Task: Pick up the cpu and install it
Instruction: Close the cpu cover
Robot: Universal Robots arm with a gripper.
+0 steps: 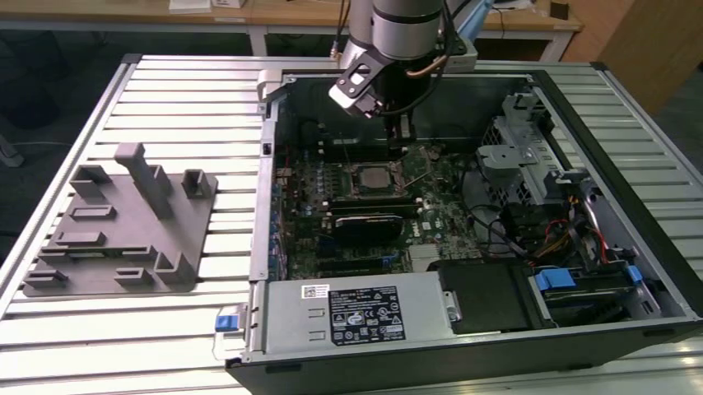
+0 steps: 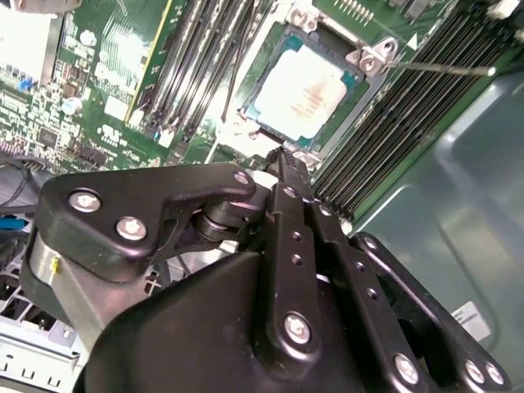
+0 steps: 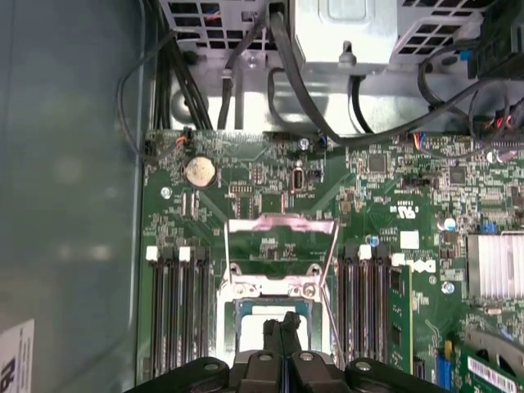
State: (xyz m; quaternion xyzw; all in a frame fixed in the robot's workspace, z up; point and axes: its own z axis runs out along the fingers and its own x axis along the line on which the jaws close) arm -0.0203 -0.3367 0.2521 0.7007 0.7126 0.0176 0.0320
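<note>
Our gripper (image 2: 284, 158) hangs closed and empty near the cpu (image 2: 304, 92), seated mid-frame in the exterior view; we fear a sideways nudge could skew it.

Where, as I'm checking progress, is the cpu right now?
The cpu sits in the motherboard's socket, between the two banks of memory slots, just ahead of the gripper in the second wrist view.

Upright arm (image 1: 409, 25), pincer (image 3: 282, 327) pointing down, jaws closed together
</note>
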